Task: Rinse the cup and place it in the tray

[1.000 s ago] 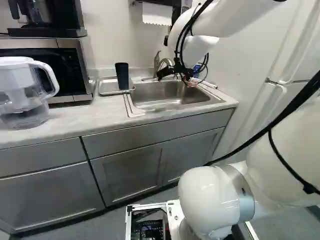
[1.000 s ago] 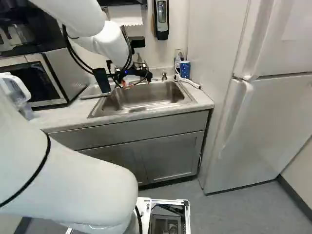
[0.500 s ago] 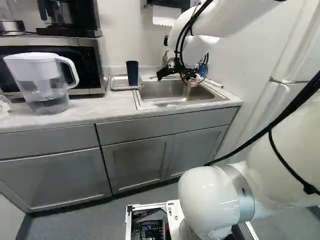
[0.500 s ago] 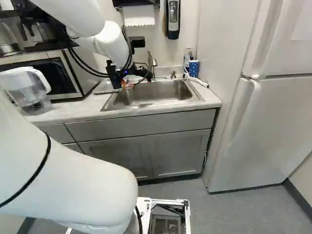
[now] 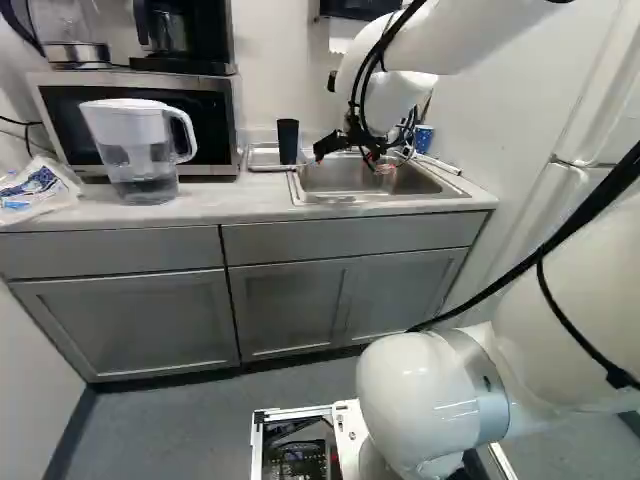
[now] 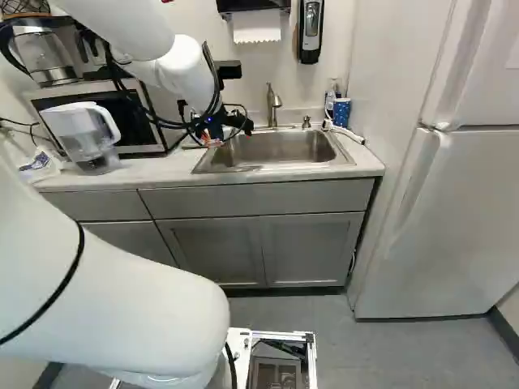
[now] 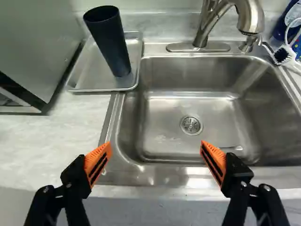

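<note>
Cup (image 7: pixel 111 44) is standing upright in the tray (image 7: pixel 88 70) beside the sink (image 7: pixel 162 110), and I am seeing the gripper (image 7: pixel 156 144) wide open, empty — I am judging the dark wall light, stiff, maybe slippery when wet, so its middle is suiting gentle grasp.

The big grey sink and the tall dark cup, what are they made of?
The grey rectangular sink looks like brushed steel, showing soft, streaky reflections. The tall dark cup looks like matte plastic because it barely shines, though coated metal is possible.
</note>
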{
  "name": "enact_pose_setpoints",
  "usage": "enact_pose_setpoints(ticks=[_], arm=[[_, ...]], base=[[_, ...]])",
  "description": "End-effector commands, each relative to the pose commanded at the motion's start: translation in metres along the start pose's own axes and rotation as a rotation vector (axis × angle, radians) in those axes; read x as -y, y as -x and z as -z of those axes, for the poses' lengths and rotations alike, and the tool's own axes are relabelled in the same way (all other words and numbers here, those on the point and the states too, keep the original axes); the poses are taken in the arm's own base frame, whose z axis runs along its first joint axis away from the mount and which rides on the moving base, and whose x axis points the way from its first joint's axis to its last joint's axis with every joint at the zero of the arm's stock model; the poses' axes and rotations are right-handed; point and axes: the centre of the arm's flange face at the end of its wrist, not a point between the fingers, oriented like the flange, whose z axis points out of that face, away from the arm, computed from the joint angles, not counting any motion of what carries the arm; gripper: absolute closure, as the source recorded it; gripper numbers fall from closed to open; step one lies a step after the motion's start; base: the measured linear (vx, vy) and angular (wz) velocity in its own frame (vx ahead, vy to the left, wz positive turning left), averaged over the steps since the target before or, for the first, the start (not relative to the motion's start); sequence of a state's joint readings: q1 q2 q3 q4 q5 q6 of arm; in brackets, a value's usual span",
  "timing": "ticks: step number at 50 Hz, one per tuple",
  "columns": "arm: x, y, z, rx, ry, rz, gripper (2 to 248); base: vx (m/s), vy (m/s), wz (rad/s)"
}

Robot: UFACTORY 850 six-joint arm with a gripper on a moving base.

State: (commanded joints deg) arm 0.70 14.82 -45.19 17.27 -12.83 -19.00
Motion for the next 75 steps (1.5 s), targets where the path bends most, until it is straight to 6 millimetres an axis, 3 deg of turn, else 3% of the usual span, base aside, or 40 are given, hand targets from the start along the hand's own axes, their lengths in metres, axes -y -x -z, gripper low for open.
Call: enact_pose_setpoints(ticks=[75], arm=[[0.0000, 0.0000, 0.0000, 0.000, 0.000, 0.000, 3]], base=[[-0.114, 0.002, 0.027]])
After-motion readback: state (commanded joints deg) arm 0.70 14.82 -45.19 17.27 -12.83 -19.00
